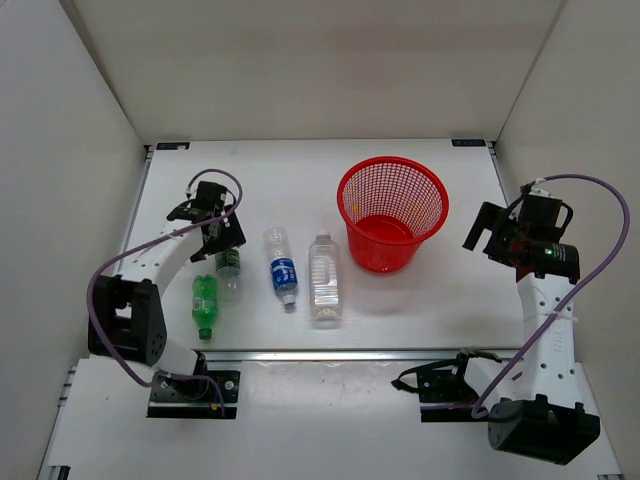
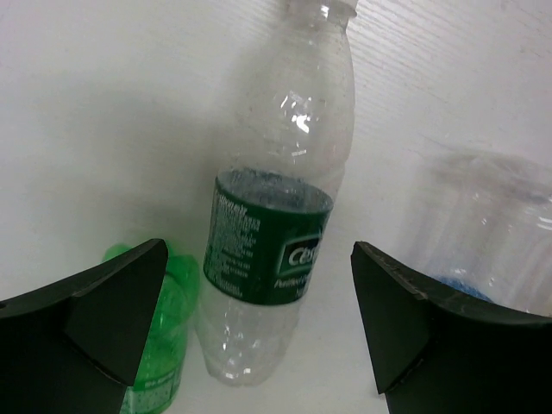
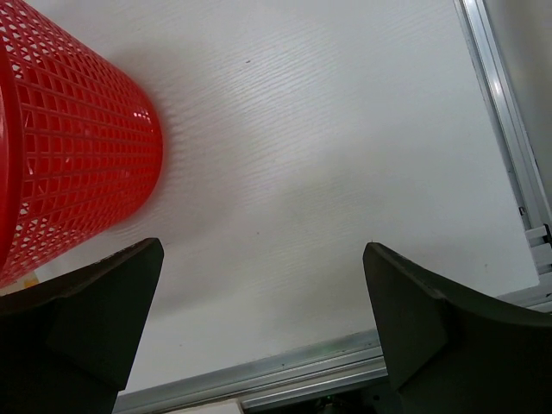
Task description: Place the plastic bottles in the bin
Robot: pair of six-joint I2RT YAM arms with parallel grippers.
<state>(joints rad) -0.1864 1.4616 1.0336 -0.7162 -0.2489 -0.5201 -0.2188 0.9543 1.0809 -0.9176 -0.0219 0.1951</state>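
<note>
Four bottles lie on the white table: a green bottle (image 1: pixel 204 305), a clear bottle with a dark green label (image 1: pixel 229 268), a clear bottle with a blue label (image 1: pixel 281 266) and a wider clear ribbed bottle (image 1: pixel 324 277). The red mesh bin (image 1: pixel 391 212) stands upright to their right. My left gripper (image 1: pixel 224 235) is open and hovers over the green-label bottle (image 2: pixel 272 233), which lies between its fingers; the green bottle (image 2: pixel 159 345) and the blue-label bottle (image 2: pixel 483 233) show at the sides. My right gripper (image 1: pixel 487 236) is open and empty to the right of the bin (image 3: pixel 69 155).
White walls enclose the table on three sides. A metal rail (image 1: pixel 330 352) runs along the near edge and shows in the right wrist view (image 3: pixel 285 366). Both arm bases sit below it.
</note>
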